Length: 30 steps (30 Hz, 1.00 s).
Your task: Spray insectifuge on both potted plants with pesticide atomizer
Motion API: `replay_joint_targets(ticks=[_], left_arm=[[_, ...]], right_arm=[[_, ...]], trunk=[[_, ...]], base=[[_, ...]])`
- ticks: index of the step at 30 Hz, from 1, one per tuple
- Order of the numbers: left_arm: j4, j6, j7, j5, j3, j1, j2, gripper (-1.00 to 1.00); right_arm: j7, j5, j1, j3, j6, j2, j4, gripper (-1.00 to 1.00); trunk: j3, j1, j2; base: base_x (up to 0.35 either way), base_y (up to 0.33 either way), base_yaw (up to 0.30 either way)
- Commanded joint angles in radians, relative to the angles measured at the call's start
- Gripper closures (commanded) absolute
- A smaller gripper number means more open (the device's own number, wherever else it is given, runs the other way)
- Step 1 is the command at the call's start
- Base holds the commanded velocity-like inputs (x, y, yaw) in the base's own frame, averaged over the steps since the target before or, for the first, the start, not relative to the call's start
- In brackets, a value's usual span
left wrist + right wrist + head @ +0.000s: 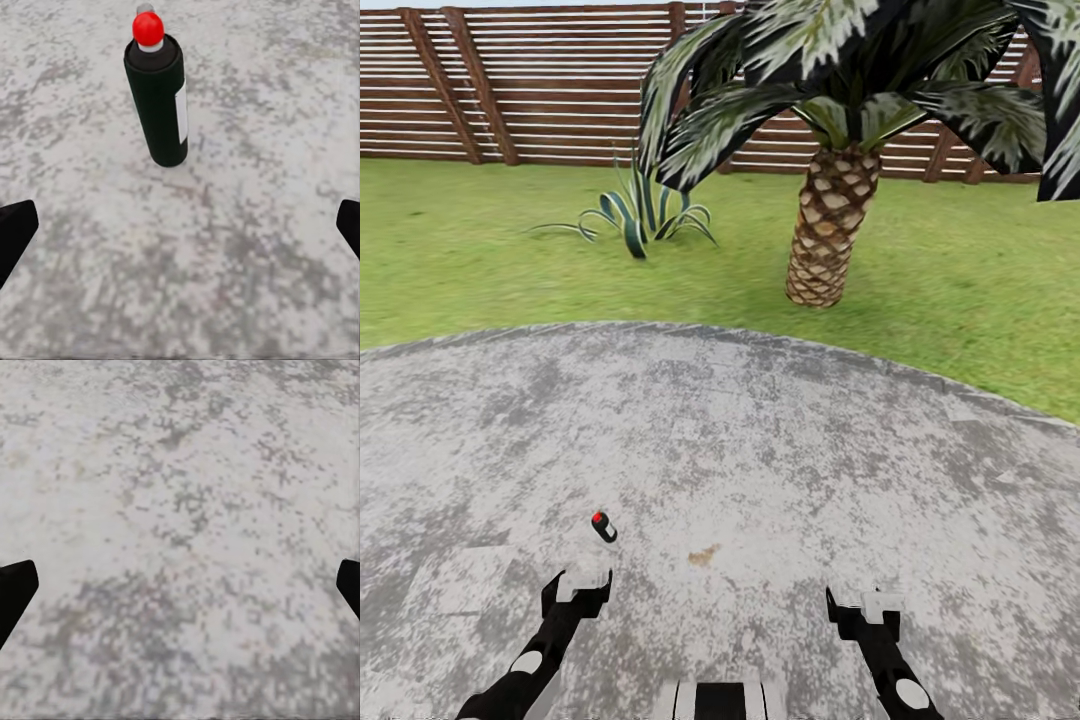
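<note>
Your left gripper (582, 585) hangs low over the round grey paved patio (780, 440) with its jaws spread wide and nothing between them; in the left wrist view you can see its two dark fingertips (15, 232) at opposite sides of the picture, well apart. Your right gripper (868, 605) is spread the same way over bare paving, its fingertips (15, 589) just as far apart and holding nothing.

Your target, the pesticide atomizer (603, 526), stands upright on the patio just ahead of your left gripper, near the patio's near edge and well away from its far rim. From the left wrist camera you see it as a slim dark bottle (159, 101) with a red tip and a white label strip down one side, clear of both fingers.

Beyond the patio's far edge you have the green lawn (480, 250), a striped agave (635, 215), a big palm (830, 230) and the brown slatted fence (550, 90).
</note>
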Motion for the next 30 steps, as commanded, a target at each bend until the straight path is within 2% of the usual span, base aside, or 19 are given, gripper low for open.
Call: replay_joint_targets(ticks=[1,18,26,30], left_arm=[[0.001,-0.003,0.0,0.001,0.0,0.0,0.0,-1.0],[0.001,-0.004,0.0,0.001,0.0,0.0,-0.001,-1.0],[0.001,-0.003,-0.001,0.001,0.0,0.0,-0.001,-1.0],[0.001,-0.004,-0.001,0.001,0.0,0.0,-0.001,-1.0]], right_arm=[[-0.003,0.001,0.0,0.0,-0.003,0.0,0.001,-1.0],[-0.003,0.001,-0.001,0.0,-0.003,0.0,-0.001,-1.0],[-0.003,0.001,0.0,0.0,-0.003,0.0,-0.001,-1.0],[-0.003,0.001,0.0,0.0,-0.003,0.0,-0.001,-1.0]], trunk=[[-0.006,0.0,-0.001],[-0.099,0.008,-0.004],[-0.109,0.008,-0.004],[-0.109,0.008,-0.004]], base=[[0.0,0.0,0.0],[0.0,0.0,0.0],[0.012,-0.001,0.0],[0.232,-0.053,0.0]])
